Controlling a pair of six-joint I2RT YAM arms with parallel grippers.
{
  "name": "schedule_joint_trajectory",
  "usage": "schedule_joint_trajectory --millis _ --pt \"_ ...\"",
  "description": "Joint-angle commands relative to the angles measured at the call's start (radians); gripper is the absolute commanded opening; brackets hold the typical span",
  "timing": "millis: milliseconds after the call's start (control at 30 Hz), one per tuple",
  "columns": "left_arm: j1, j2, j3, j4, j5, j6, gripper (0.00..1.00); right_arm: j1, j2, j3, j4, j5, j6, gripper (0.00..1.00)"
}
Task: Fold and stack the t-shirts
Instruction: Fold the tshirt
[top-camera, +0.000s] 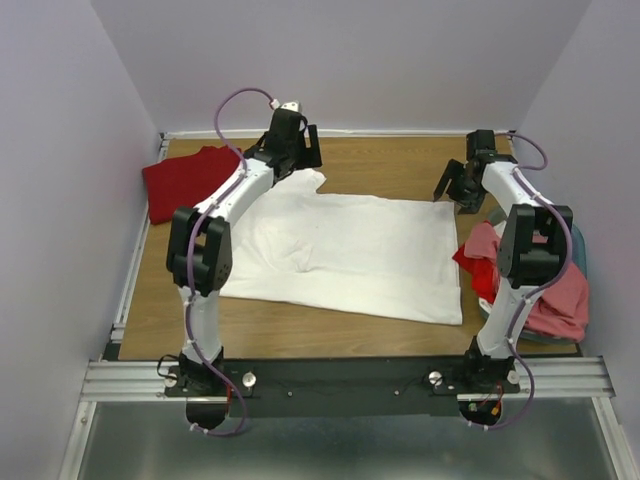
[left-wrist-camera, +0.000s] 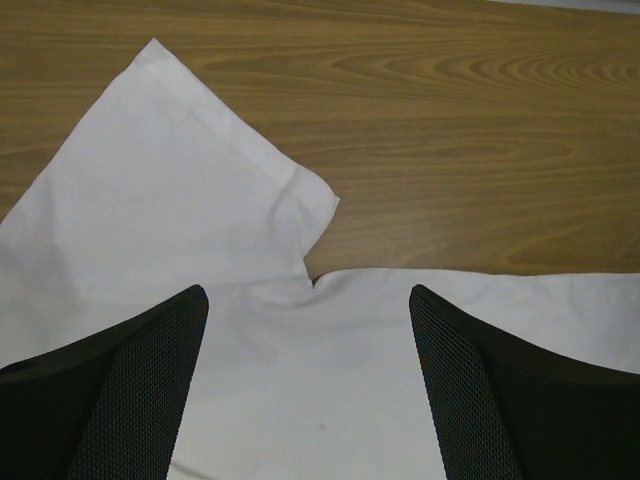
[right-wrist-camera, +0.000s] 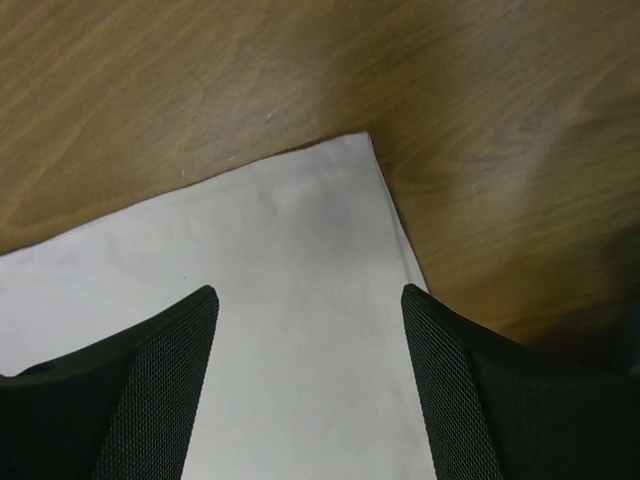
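A large white t-shirt (top-camera: 350, 250) lies spread flat on the wooden table. My left gripper (top-camera: 297, 160) is open above its far left sleeve; in the left wrist view the sleeve (left-wrist-camera: 170, 190) and armpit notch lie between and beyond the open fingers. My right gripper (top-camera: 458, 192) is open above the shirt's far right hem corner (right-wrist-camera: 350, 170). A dark red t-shirt (top-camera: 185, 180) lies folded at the far left. Red and pink t-shirts (top-camera: 540, 290) are piled at the right, over a teal bin.
The teal plastic bin (top-camera: 582, 262) sits at the table's right edge under the pile. Bare wood table (top-camera: 390, 160) shows along the far side and near the front edge. Walls close in on the left, back and right.
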Motion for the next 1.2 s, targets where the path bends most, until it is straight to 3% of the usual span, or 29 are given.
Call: schedule_joint_trajectory --millis 0,367,633,933,1167 --pt "0.015 0.137 0.144 -0.091 -0.043 0.05 0.89 -0.018 0.066 0.07 0.002 0.04 -0.018 0.8" --pt "0.036 0.435 0.52 -0.182 -0.07 0.045 0.87 -0.033 0.169 0.133 0.026 0.032 0.016 0.78" --pt "0.061 0.503 0.533 -0.134 -0.087 -0.01 0.83 -0.047 0.199 0.137 0.043 0.026 0.022 0.77" --pt "0.063 0.582 0.574 -0.134 -0.173 -0.053 0.82 -0.053 0.231 0.136 0.059 0.012 0.028 0.61" --pt "0.064 0.618 0.588 -0.136 -0.228 -0.064 0.82 -0.053 0.227 0.128 0.074 -0.04 0.039 0.59"
